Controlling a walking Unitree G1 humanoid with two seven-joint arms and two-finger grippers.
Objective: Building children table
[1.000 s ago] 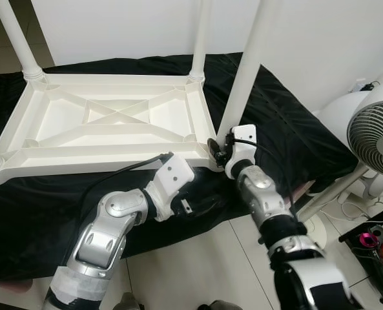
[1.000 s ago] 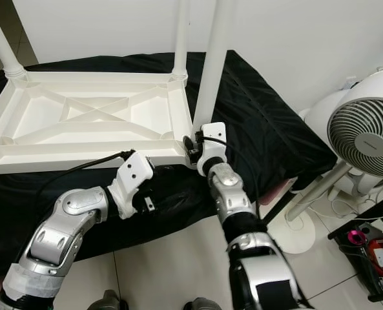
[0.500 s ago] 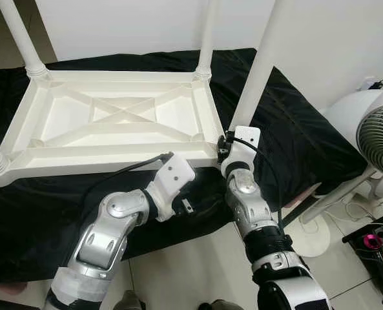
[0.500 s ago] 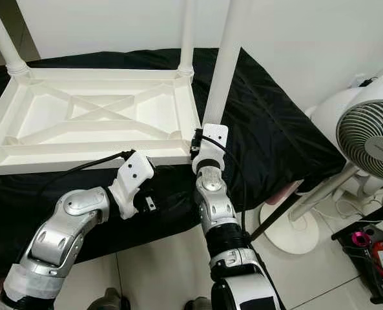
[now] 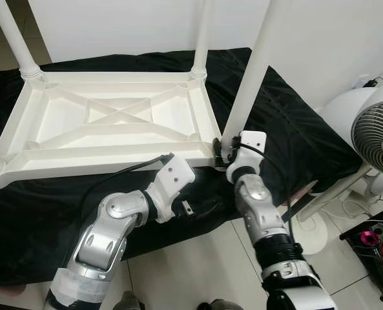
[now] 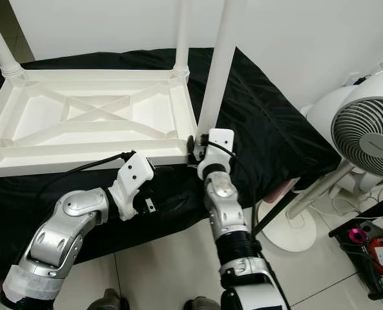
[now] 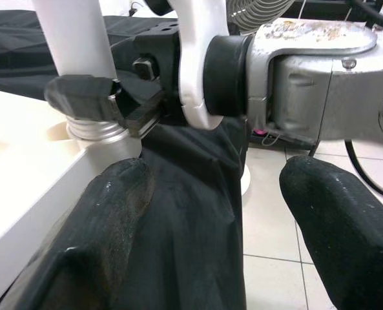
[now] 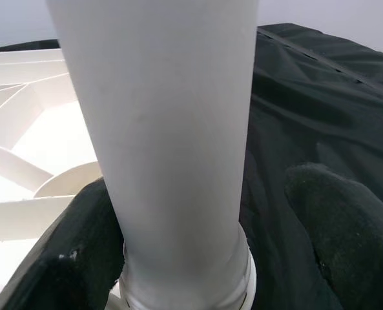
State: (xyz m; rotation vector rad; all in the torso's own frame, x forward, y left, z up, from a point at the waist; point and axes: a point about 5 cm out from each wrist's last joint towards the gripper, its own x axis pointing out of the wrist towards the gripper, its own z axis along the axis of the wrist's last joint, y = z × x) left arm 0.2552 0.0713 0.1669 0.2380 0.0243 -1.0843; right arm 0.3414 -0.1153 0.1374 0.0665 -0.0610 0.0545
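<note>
Right gripper [image 8: 197,258] fingers straddle the table leg [image 5: 246,97] at its base in the upturned tabletop [image 5: 107,123] corner, seemingly unclamped, left gripper [image 7: 204,219] open just below, so I'm seating the leg; next, close and twist.

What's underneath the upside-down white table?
A black cloth lies under the white table, spreading past its edges and hanging toward the tiled floor. Whatever the cloth covers is hidden.
</note>
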